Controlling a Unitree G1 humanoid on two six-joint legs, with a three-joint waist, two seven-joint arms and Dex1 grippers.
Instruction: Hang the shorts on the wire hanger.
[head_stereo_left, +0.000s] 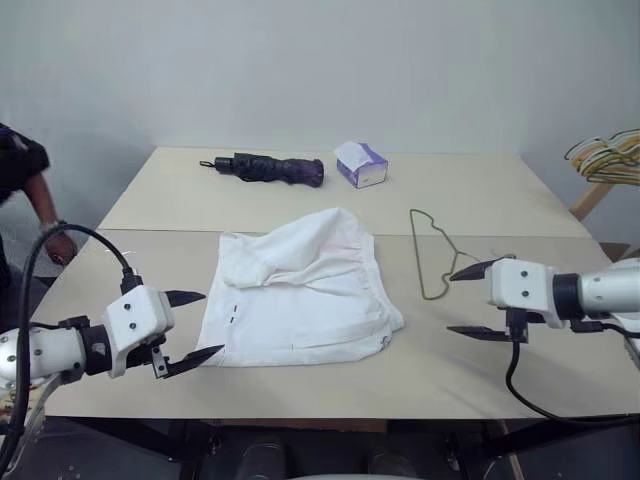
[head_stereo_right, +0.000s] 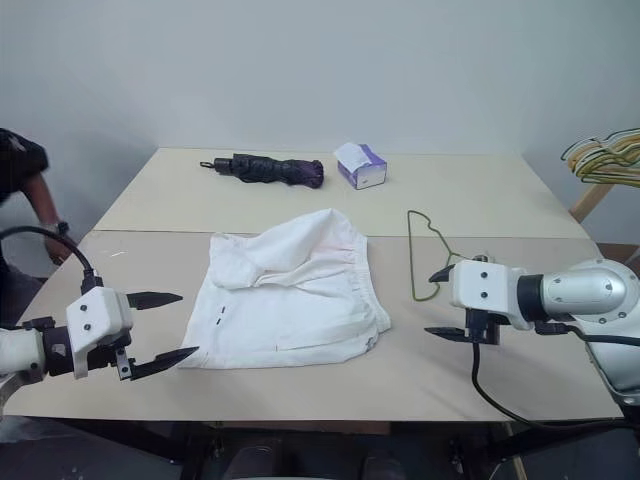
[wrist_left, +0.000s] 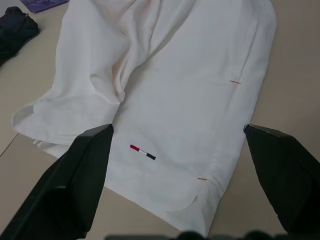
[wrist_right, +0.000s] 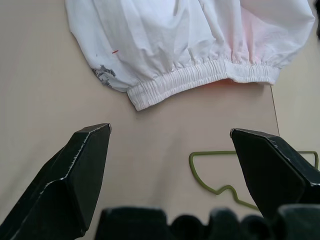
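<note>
The white shorts (head_stereo_left: 300, 290) lie crumpled flat in the middle of the near table, elastic waistband (wrist_right: 200, 75) toward the right, hem with a small dark mark (wrist_left: 142, 152) toward the left. The thin olive wire hanger (head_stereo_left: 432, 252) lies flat on the table just right of the shorts. My left gripper (head_stereo_left: 188, 328) hovers open off the shorts' left hem, nothing between its fingers. My right gripper (head_stereo_left: 478, 300) hovers open right of the shorts, over the near end of the hanger, also empty.
On the far table lie a folded dark umbrella (head_stereo_left: 268, 168) and a white-and-purple tissue box (head_stereo_left: 361, 164). A bunch of coloured hangers (head_stereo_left: 608, 155) sits at the far right. A person's arm (head_stereo_left: 40, 215) shows at the left edge of the table.
</note>
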